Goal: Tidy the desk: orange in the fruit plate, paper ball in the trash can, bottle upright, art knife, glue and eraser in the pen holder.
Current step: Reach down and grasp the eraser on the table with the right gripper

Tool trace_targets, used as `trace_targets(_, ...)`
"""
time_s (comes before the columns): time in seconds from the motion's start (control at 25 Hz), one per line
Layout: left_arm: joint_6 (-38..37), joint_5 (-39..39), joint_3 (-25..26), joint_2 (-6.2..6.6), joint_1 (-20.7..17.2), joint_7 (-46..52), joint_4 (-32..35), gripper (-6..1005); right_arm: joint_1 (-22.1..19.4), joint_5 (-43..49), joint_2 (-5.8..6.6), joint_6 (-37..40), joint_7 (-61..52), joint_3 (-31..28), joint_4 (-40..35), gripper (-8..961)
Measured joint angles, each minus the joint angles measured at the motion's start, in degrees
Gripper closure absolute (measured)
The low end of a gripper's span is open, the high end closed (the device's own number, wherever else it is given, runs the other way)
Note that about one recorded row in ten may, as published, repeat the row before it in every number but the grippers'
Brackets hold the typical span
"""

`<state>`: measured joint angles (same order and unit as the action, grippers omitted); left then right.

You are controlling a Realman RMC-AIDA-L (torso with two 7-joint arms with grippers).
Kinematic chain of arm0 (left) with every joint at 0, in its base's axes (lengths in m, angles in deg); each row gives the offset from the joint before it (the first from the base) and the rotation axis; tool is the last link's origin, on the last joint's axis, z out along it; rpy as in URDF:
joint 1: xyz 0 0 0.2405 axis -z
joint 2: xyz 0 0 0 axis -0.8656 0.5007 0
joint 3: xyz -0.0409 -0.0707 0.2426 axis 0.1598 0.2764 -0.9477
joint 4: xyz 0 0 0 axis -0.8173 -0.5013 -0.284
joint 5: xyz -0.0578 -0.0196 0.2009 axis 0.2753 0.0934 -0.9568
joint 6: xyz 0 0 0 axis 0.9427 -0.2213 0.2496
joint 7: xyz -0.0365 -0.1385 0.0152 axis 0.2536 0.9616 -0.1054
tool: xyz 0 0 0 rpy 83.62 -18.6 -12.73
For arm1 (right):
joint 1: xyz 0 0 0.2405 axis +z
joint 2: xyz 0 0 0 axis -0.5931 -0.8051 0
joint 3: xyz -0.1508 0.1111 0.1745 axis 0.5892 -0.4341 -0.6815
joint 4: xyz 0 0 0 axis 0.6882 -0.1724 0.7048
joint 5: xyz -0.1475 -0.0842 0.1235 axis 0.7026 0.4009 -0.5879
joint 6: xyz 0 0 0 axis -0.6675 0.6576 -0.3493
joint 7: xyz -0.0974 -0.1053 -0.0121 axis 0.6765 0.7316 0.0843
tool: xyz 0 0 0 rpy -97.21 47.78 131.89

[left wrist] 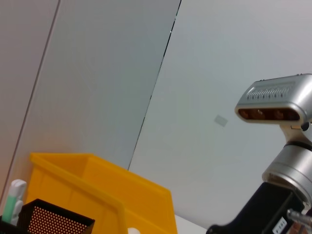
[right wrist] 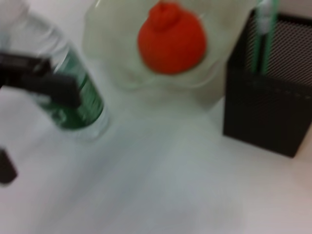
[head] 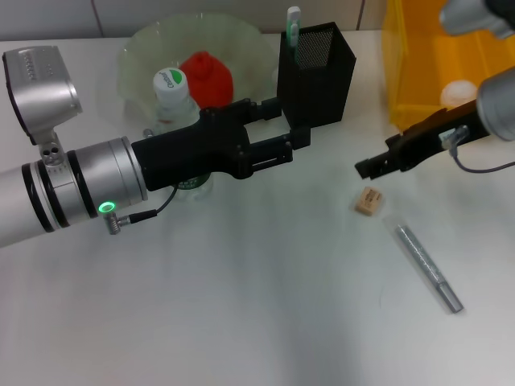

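The orange (head: 208, 74) (right wrist: 170, 39) lies in the glass fruit plate (head: 241, 40) (right wrist: 109, 53). The bottle (head: 172, 95) (right wrist: 73, 97) stands upright by the plate, partly hidden behind my left arm. My left gripper (head: 291, 121) is open and holds nothing, its fingertips next to the black pen holder (head: 322, 76) (right wrist: 273, 112) (left wrist: 53, 222). A green and white glue stick (head: 293, 28) (right wrist: 265, 29) (left wrist: 12, 200) stands in the holder. The eraser (head: 368, 200) and the silver art knife (head: 426, 265) lie on the table. My right gripper (head: 366, 167) hovers just above the eraser.
A yellow bin (head: 426, 72) (left wrist: 97, 190) stands at the back right, with something white (head: 459, 91) inside it. The right arm (left wrist: 287, 170) shows in the left wrist view. White table (head: 241, 305) stretches across the front.
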<state>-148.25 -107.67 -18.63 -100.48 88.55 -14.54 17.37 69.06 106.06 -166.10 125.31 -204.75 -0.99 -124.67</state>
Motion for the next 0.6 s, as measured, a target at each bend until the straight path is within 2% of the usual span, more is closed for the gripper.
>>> trace_targets(0.12,0.0,0.0,-0.11,0.0,-0.04,-0.06,-0.01,287,2.98,3.16,0.07,2.03,1.6,0.97,2.75,254)
trace_targets(0.32,0.11,0.0,-0.26,-0.05,0.0,-0.1,-0.05,287,7.31,8.01,-0.19,1.13,2.95,2.93,9.01,242)
trace_targets(0.6,0.25,0.02,-0.27,-0.09,0.06,-0.11,-0.09,287,9.4,9.07,-0.14,-2.09,5.03,6.25,13.11,241)
